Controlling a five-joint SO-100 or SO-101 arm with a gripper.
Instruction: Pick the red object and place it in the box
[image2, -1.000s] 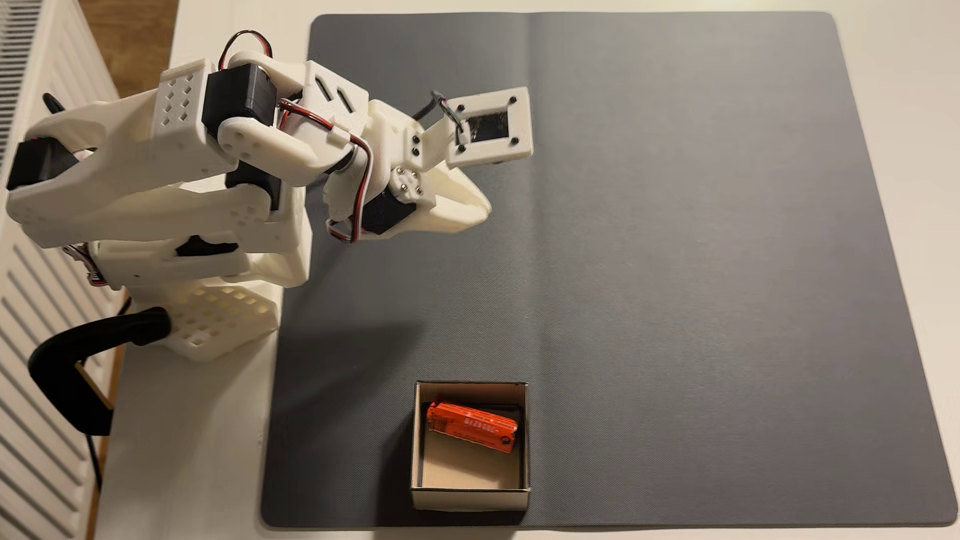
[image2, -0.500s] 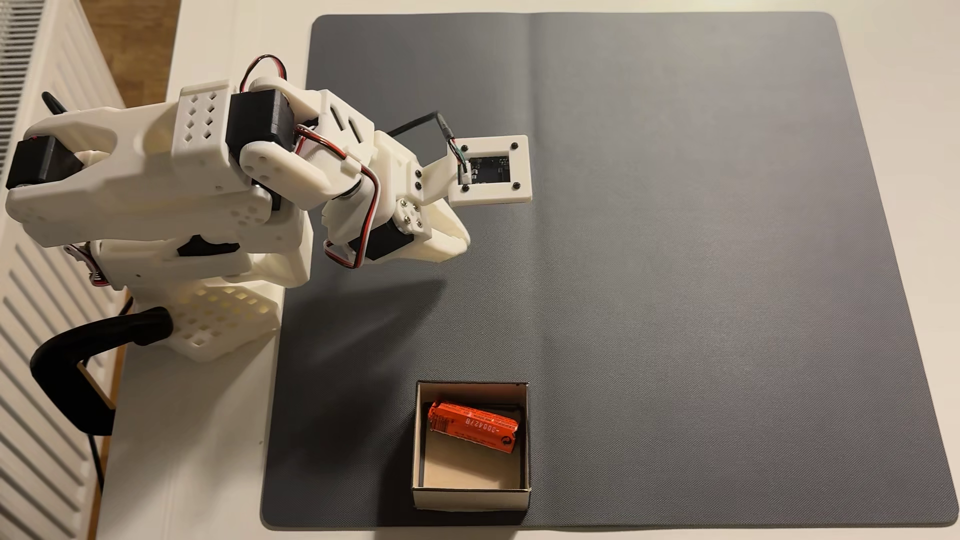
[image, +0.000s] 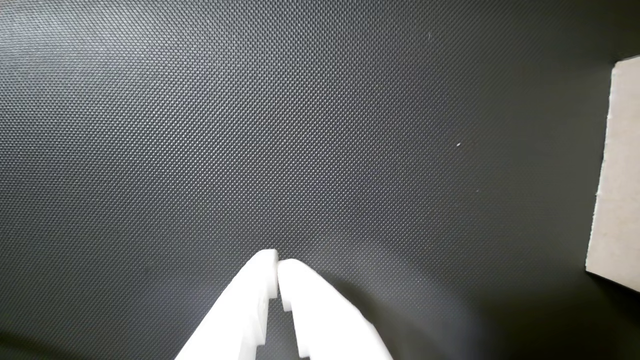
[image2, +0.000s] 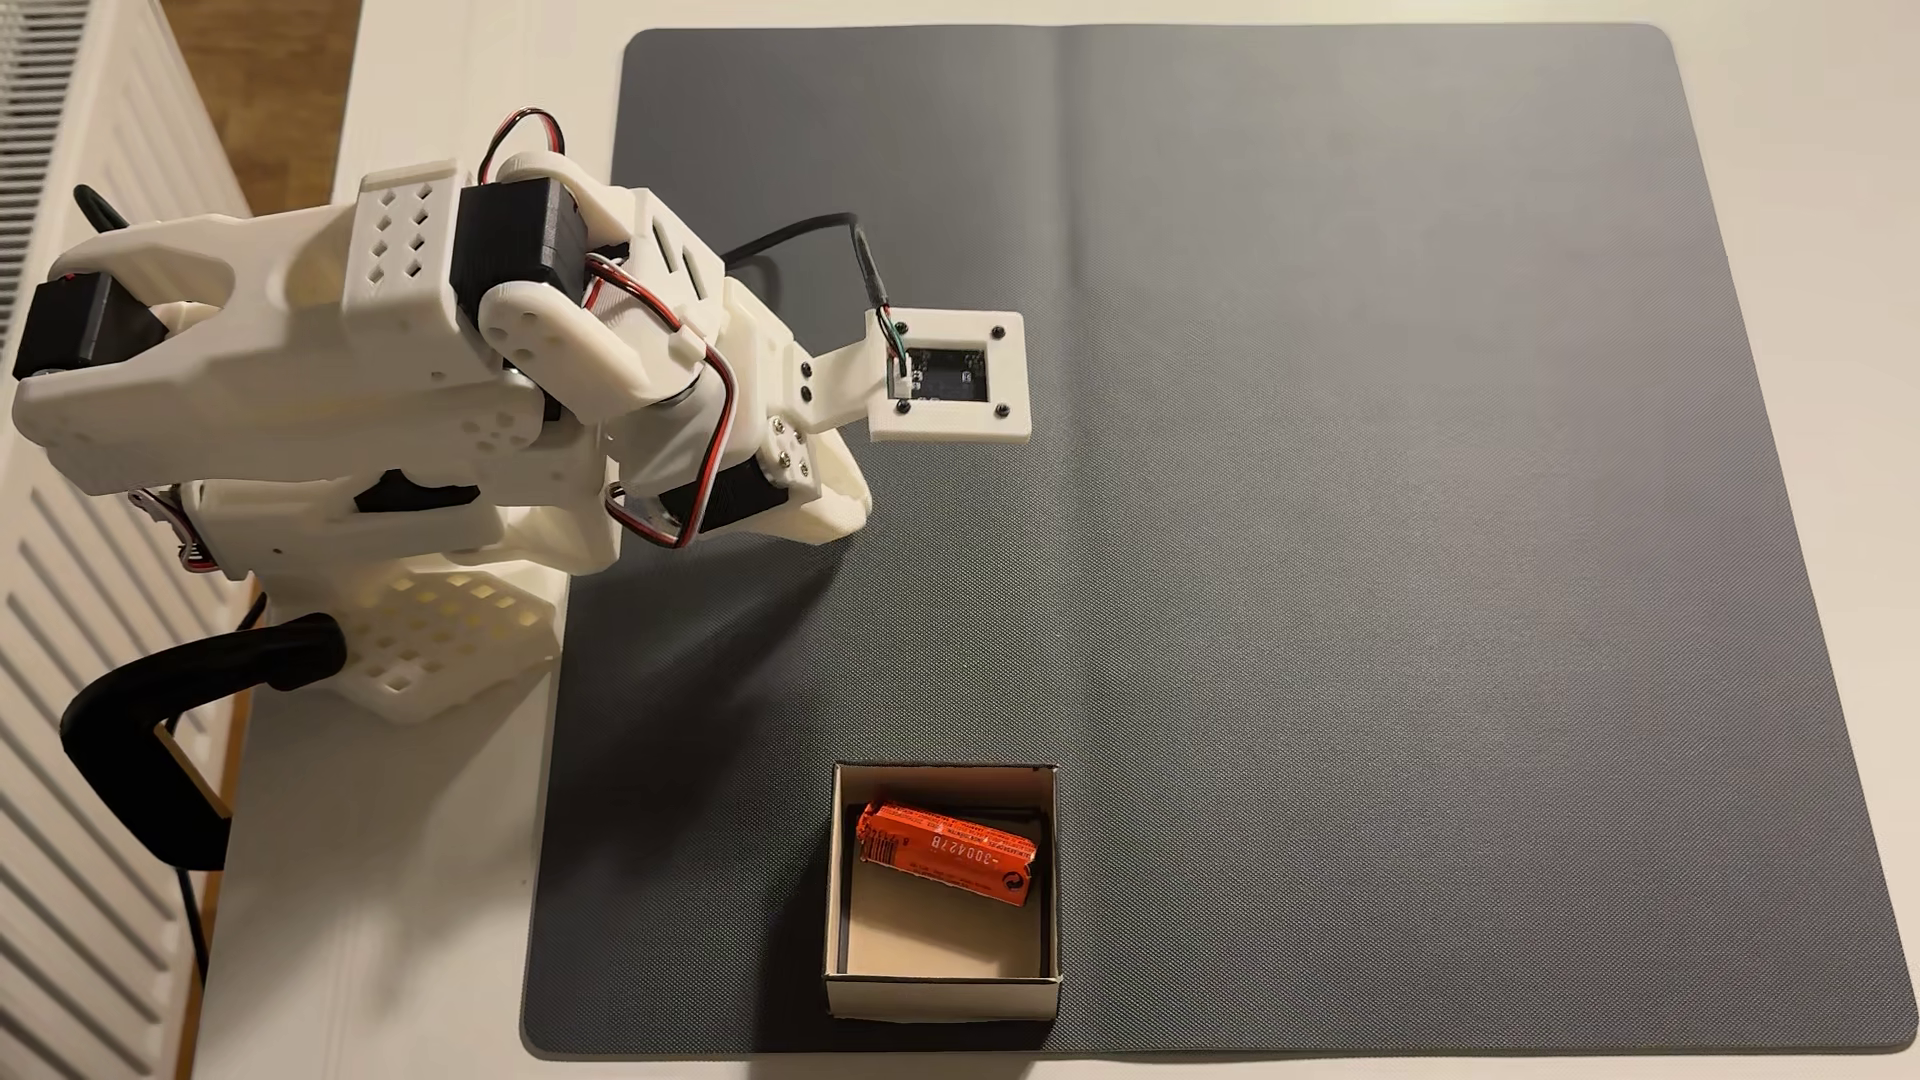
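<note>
Arm has pulled back toward its base since the earlier frame; wrist view: gripper (image: 277, 265) empty, fingertips pressed together above grey mat (image: 250, 125); fixed view: red object (image2: 945, 852) lies inside box (image2: 940, 997), well apart from gripper (image2: 847, 509).

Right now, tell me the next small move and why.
Probably just fold the arm back to rest and stop. The red object already lies inside the box, and the tool is shut, holding nothing, over bare grey mat, well away from the box.
</note>
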